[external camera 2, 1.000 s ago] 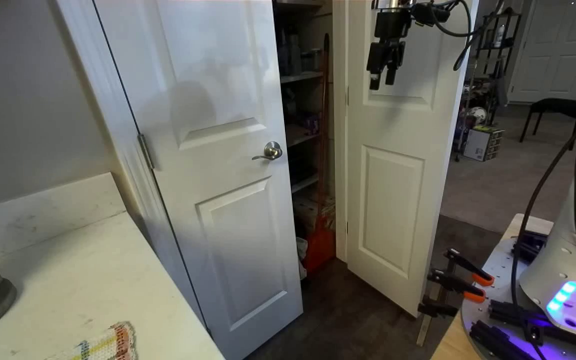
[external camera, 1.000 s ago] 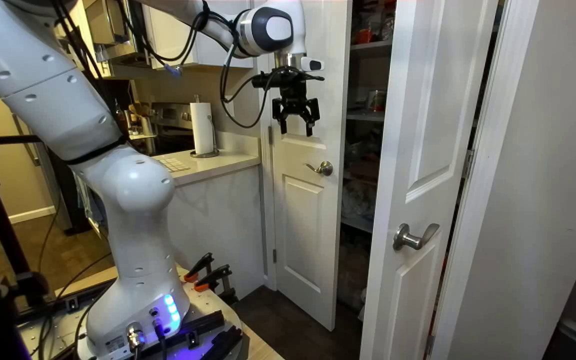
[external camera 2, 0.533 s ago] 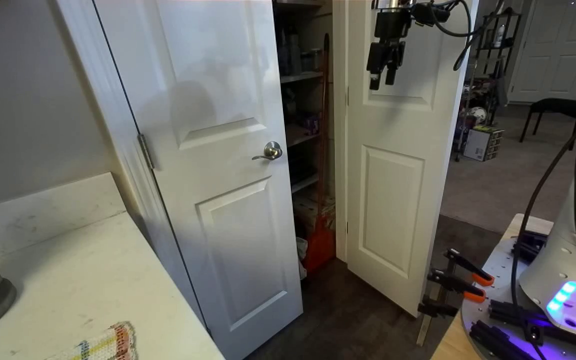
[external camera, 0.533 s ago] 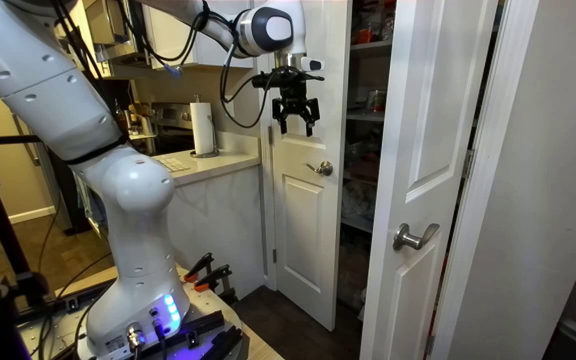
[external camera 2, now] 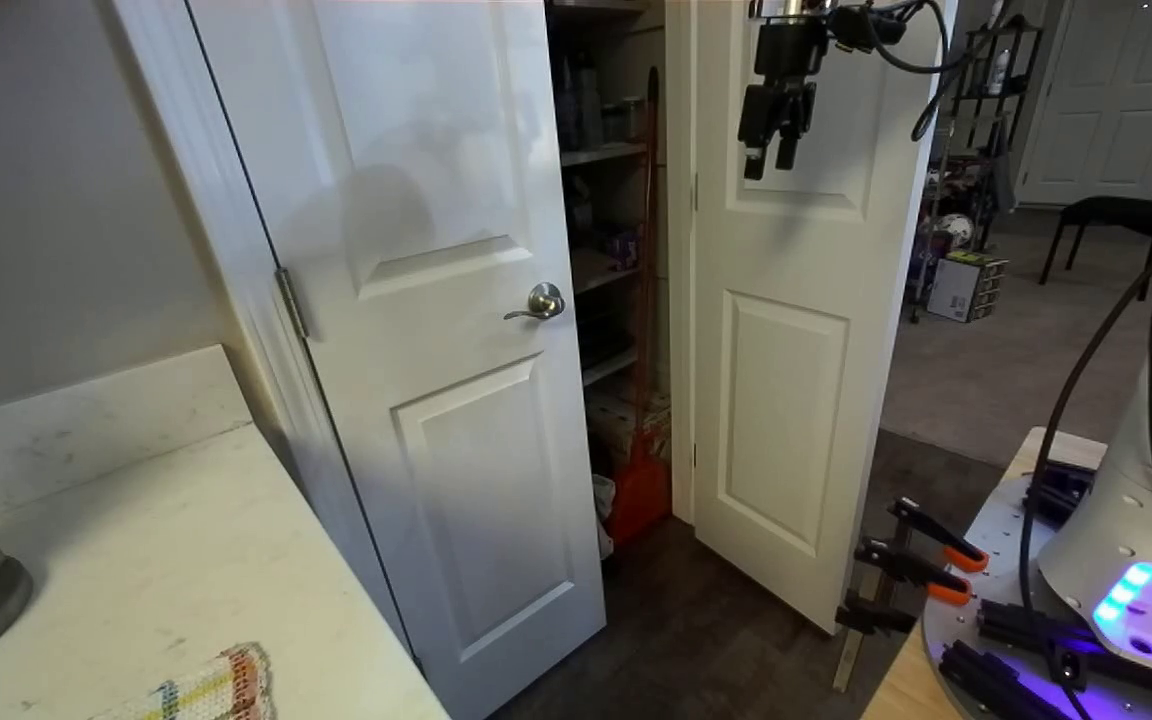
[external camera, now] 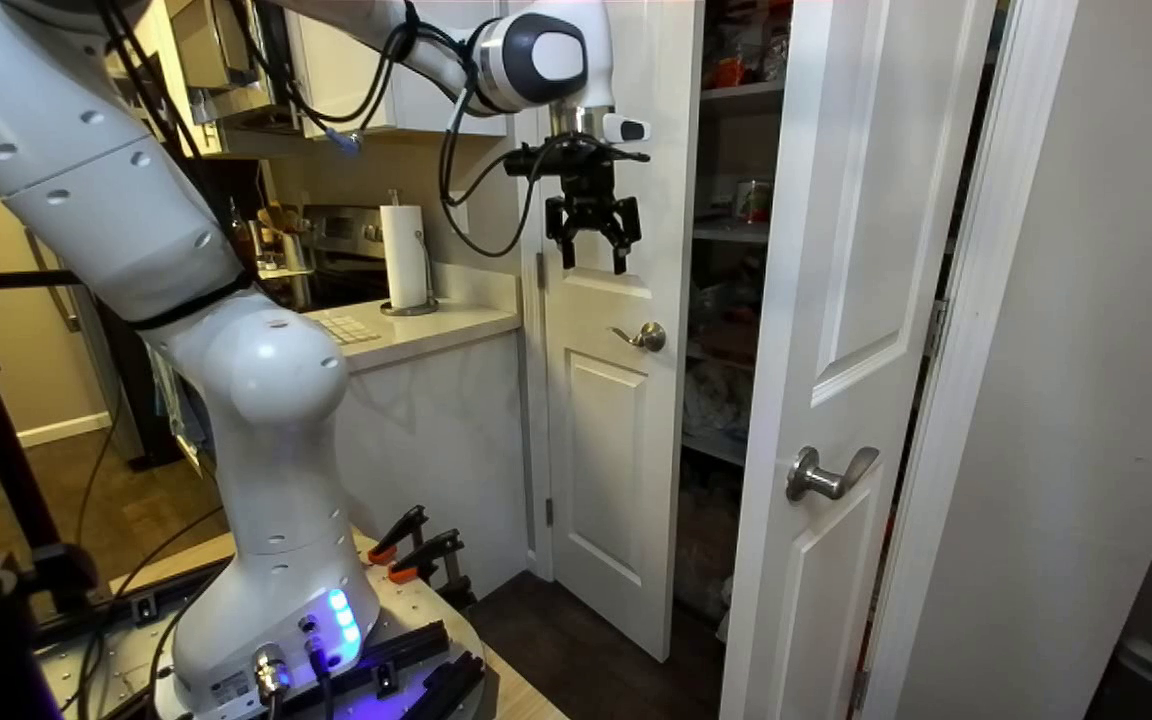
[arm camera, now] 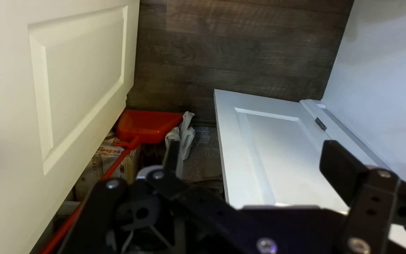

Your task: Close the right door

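The right door (external camera: 846, 300) is a tall white panelled door standing ajar in both exterior views (external camera 2: 786, 400). Its silver handle (external camera: 826, 475) is near its left edge in an exterior view. In the wrist view the right door (arm camera: 79, 70) fills the left side. My gripper (external camera: 594, 265) is open and empty, fingers down, and it also shows in both exterior views (external camera 2: 770, 168). In the wrist view the fingers (arm camera: 252, 148) are spread wide with nothing between them. The gripper hangs between the two doors, apart from the right door's handle.
The matching left door (external camera: 616, 420) also stands ajar, with its own handle (external camera 2: 539, 301). Closet shelves (external camera: 736, 232) and a red dustpan (external camera 2: 639, 500) show in the gap. A counter (external camera 2: 136, 560) is beside the left door. Clamps (external camera: 426, 550) hold the robot's base.
My gripper has shifted very slightly to the right in both exterior views. Both doors stand as before.
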`<state>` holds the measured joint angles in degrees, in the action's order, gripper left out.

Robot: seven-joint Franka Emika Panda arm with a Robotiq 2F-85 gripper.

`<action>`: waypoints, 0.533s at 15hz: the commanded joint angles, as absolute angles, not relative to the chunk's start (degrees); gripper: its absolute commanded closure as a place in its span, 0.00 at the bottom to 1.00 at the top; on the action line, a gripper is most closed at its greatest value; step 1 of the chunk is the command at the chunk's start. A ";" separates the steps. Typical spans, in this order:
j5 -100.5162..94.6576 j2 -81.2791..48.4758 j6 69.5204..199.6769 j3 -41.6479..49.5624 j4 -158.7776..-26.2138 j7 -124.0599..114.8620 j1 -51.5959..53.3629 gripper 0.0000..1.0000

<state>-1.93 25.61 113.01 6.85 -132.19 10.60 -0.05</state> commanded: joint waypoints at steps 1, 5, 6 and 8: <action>-2.30 30.62 112.72 7.04 -136.87 10.30 -2.32 0.00; -1.81 35.86 111.83 7.58 -140.81 8.88 -4.31 0.00; -1.70 37.70 111.87 8.04 -141.90 8.30 -5.09 0.00; -1.61 40.90 111.65 9.25 -143.32 6.46 -7.19 0.00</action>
